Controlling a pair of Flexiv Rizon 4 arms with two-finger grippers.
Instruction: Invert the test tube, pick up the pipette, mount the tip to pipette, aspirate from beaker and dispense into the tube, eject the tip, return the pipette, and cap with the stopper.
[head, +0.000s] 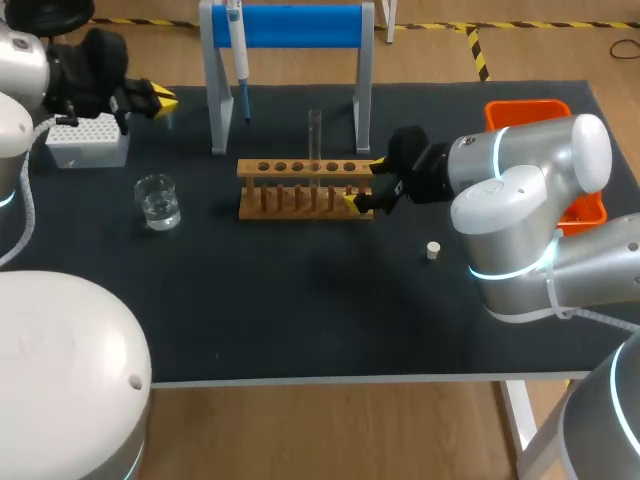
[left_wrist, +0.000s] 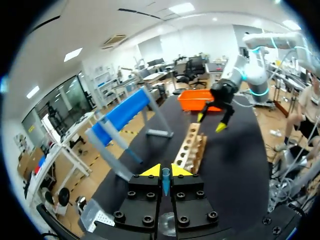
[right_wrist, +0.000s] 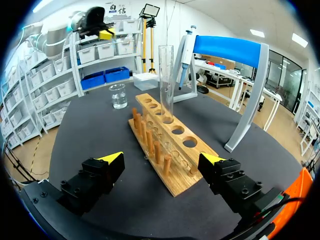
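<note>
A clear test tube (head: 315, 140) (right_wrist: 166, 82) stands upright in the wooden rack (head: 305, 188) (right_wrist: 170, 150) (left_wrist: 192, 147). My right gripper (head: 365, 185) (right_wrist: 162, 162) (left_wrist: 212, 120) is open at the rack's right end, its fingers either side of that end and holding nothing. My left gripper (head: 160, 100) (left_wrist: 165, 170) (right_wrist: 102, 34) hovers by the white tip box (head: 88, 140) (right_wrist: 146, 80), shut on a blue pipette tip (left_wrist: 165, 184). The pipette (head: 238, 50) (right_wrist: 185, 52) hangs on the blue stand (head: 300, 25) (left_wrist: 125, 112). A beaker (head: 158, 200) (right_wrist: 118, 96) holds clear liquid. The small stopper (head: 432, 250) lies on the mat.
An orange bin (head: 530, 108) (left_wrist: 200, 100) sits at the back right, behind my right arm. The stand's grey legs (head: 218, 90) rise just behind the rack. The black mat (head: 300, 310) stretches bare toward the front edge.
</note>
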